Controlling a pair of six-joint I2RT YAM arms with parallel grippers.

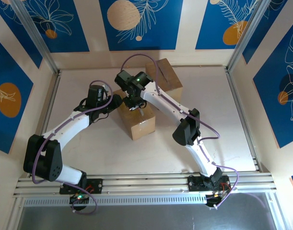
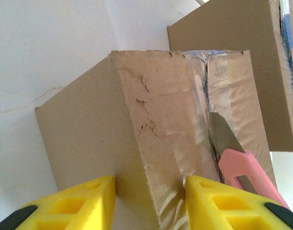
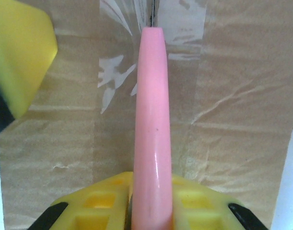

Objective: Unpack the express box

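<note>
Box-cutting in progress: the right gripper (image 3: 151, 203) clenches a pink knife (image 3: 152, 120), whose blade (image 2: 222, 134) sits in the taped seam (image 2: 209, 81) on top of the box (image 1: 140, 120). That box stands on the table (image 1: 208, 105), just beside a second box (image 1: 164, 74), on the side nearer the arms. The left gripper (image 2: 148, 196) braces the box, its fingers (image 2: 86, 196) clamped either side of the edge beside the seam. Knife and seam share one long axis. The uncut tape lies straight ahead of the tip, away from the right gripper, so the cut appears to call for a push along that line.
</note>
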